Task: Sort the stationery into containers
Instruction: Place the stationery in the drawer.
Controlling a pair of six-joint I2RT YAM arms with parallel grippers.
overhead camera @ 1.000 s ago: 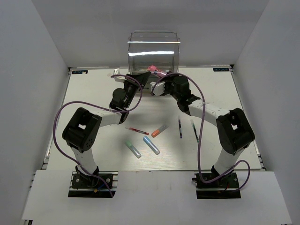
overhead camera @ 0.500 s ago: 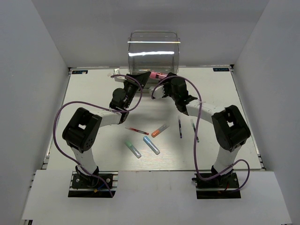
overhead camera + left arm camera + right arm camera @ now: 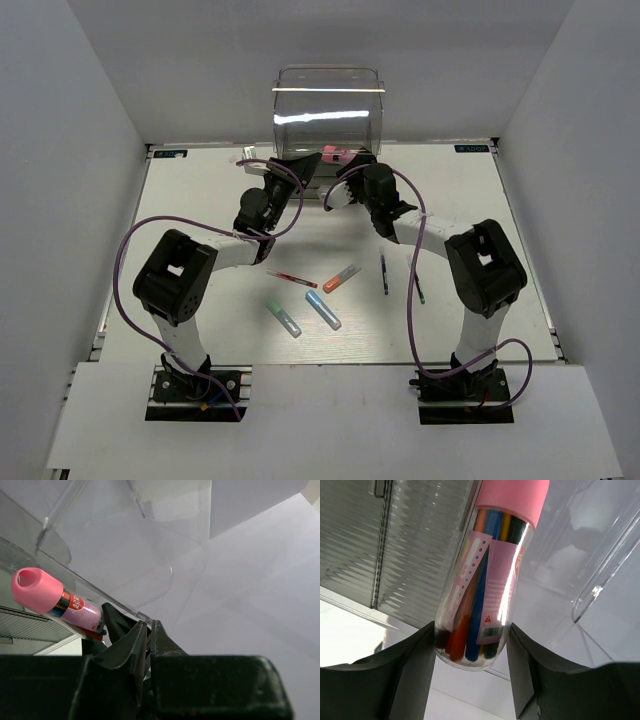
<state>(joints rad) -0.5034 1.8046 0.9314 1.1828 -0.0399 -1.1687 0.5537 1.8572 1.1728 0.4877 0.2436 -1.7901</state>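
Here, right hand (image 3: 470, 652) holds pink-capped marker (image 3: 487, 575) case at cabinet (image 3: 325, 110).

Both arms reach far forward, wrists converging at centre. Left gripper (image 3: 146, 632) jaws are pressed together, maybe pinching something thin; the wrist view is unclear on that. Right gripper (image 3: 472, 647) points nearly level, jaws spread and clamped on the fat pink-capped marker (image 3: 485, 580) case.
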